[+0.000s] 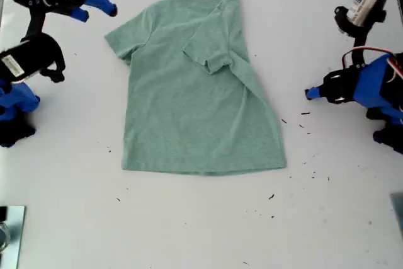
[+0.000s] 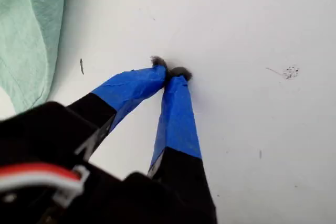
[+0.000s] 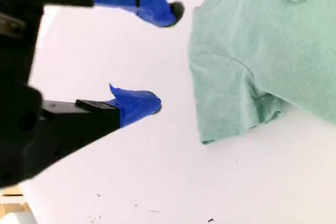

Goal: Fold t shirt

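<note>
Fingers [image 2: 181, 114] of my first gripper [image 2: 170, 72] clenched empty; my second gripper [image 3: 165, 59] spread wide. T shirt [image 1: 195, 92] flat mid-table [image 1: 189, 231], one sleeve folded in. Light, limp cloth; likely best pinched at the free sleeve's hem [image 3: 236, 132].

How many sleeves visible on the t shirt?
2. One sleeve lies flat at the exterior view's left; the other sleeve is folded in onto the t shirt. Neither hidden.
</note>
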`<state>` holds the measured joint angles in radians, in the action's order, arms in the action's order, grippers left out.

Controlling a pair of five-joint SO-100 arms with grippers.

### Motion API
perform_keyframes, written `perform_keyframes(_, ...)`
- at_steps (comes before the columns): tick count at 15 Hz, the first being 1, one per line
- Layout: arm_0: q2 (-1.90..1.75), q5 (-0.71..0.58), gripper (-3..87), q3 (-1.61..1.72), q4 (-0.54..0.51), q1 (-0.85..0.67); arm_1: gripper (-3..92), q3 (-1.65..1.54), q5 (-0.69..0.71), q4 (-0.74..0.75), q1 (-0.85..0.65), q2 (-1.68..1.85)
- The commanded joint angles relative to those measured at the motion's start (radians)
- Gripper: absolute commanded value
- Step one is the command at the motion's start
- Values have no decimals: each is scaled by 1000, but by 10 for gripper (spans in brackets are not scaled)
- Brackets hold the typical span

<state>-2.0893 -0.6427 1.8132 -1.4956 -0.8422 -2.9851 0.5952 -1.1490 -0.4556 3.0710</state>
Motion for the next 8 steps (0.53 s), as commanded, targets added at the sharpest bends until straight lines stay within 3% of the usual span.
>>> perform_keyframes(1,77,-32,250,-34,23,-48,23,-3,5,5,14,12)
perform_keyframes(8,374,-52,233,193,337,-107,23,-46,-6,-84,26,198)
